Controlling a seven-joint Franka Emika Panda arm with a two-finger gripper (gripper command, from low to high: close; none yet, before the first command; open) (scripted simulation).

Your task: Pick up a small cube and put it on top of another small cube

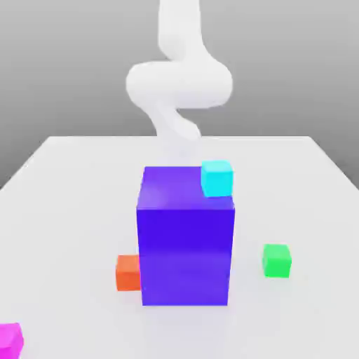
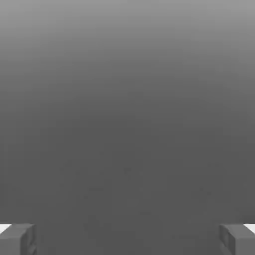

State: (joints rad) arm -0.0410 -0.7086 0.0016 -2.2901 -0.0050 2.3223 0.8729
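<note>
"Grey background shading from paler to darker, and in front of it we see a pale worktop (image 1: 77, 210) with its far edge running straight across the exterior view. What do we have on it?"

"We have a tall blue-purple block (image 1: 186, 256) standing upright around the middle, and a cyan cube (image 1: 217, 179) that looks to be resting on its top, by the edge at the exterior view's right."

"And our magenta cube (image 1: 10, 341)?"

"We find it on the worktop in the near corner at the exterior view's left, partly cut off by the picture's border and well apart from the block."

"So we count two more little ones: an orange cube (image 1: 128, 273) just beside the block, on the exterior view's left, and a green cube (image 1: 277, 261) off to the exterior view's right, apart from the block. Does the orange one touch the block?"

"We can't tell from this angle."

"How does our tool (image 2: 127, 241) stand?"

"Open: in the hand view we see its two fingers wide apart. The white arm (image 1: 179, 84) reaches down from above, beyond the block."
</note>
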